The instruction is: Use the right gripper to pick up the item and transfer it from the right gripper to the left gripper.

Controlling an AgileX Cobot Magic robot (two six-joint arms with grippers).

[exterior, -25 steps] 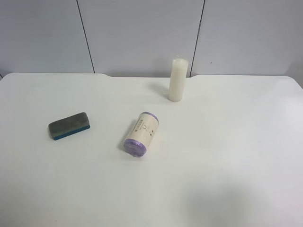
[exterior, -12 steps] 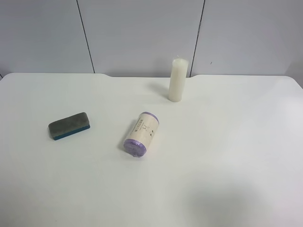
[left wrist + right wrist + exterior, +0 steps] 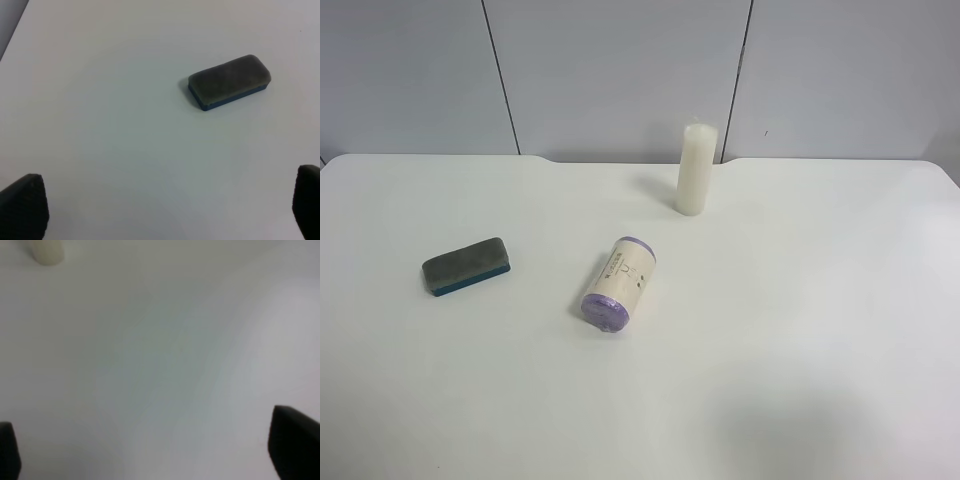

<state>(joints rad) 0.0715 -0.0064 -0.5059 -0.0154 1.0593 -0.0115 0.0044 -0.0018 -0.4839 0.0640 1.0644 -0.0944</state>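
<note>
Felt-topped, blue-based eraser [image 3: 466,266] lies flat on smooth white tabletop [image 3: 800,330], open room all round. Both end effectors, left [image 3: 160,210] & right [image 3: 150,450], spread wide, holding nothing.

Eraser [image 3: 466,266] lying flat on the white table, both grippers standing wide open.

The eraser, a rounded rectangular block with dark grey felt facing up and a blue base, is resting untouched toward the exterior high view's left, angled slightly. The left gripper [image 3: 160,207] is hovering over bare table with the eraser ahead of its spread fingers [image 3: 24,205]. The right gripper [image 3: 150,447] is showing only two dark fingertips [image 3: 295,445] above blurred white tabletop, holding nothing.
</note>
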